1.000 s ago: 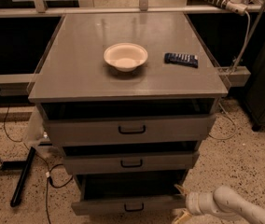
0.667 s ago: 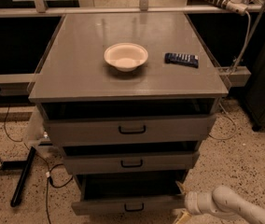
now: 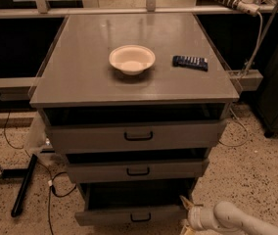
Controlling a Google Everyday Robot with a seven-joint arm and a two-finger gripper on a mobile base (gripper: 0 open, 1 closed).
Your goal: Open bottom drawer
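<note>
On the speckled floor at the far left, a black pole (image 3: 24, 185) and a cable (image 3: 51, 192) are seen lying beside the desk (image 3: 80, 77). On the desk top a pale bowl (image 3: 132, 58) is set near the centre, with a dark wrapped snack bar apart to its right. Below, the top drawer (image 3: 80, 138) and the middle drawer (image 3: 95, 173) are each drawn out a little. The bottom drawer (image 3: 104, 217) is found lowest, at the foot of the desk, pulled partly out so that its dark inside is shown above its narrow grey front. Its small black loop handle (image 3: 140, 218) is fixed at the centre of that front.

The drawer is judged stiff and not fragile, and probably light, though its inside is too dark for any load to be made out. It is expected to slide straight on its runners and to bind only if pulled askew. The loop is judged the best place to be taken hold of, since a central pull is kept square; the smooth front edge would offer a poorer, more slippery purchase.

At the lower right, the hand (image 3: 185, 213) is held low, just beside the right end of the bottom drawer's front, at the tip of the white arm (image 3: 232, 218). It is open, and has hold of nothing.
</note>
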